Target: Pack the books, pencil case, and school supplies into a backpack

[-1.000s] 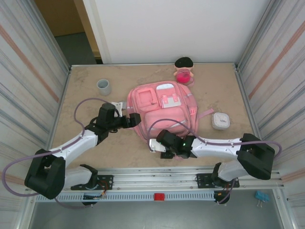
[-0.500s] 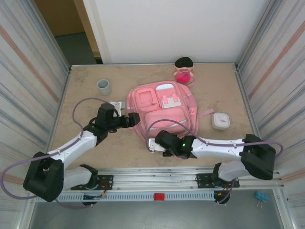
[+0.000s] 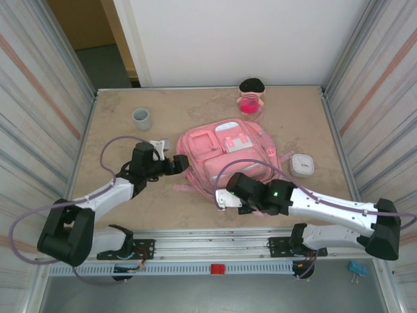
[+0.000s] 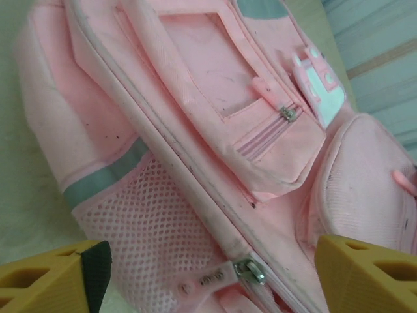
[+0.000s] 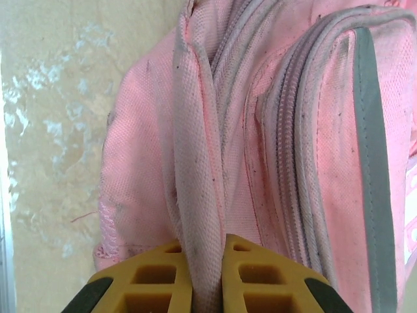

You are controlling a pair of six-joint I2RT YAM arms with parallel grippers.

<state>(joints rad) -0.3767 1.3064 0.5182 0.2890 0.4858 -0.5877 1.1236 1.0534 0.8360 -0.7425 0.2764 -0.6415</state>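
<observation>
Item: backpack [image 3: 228,153], pink; near edge hidden under my right arm. My right pincer [image 5: 201,270] clenched on a fold of it. My left pincer [image 4: 212,274] spread wide beside it, fingertips cropped.

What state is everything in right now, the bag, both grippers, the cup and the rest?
Backpack: lying front up, visible zips shut.
Left gripper: open, at the backpack's side.
Right gripper: shut on a fold of the backpack's fabric.
Cup: upright.
Doll: by the back wall, pose unclear.
White case: flat on the table, open or shut unclear.
</observation>
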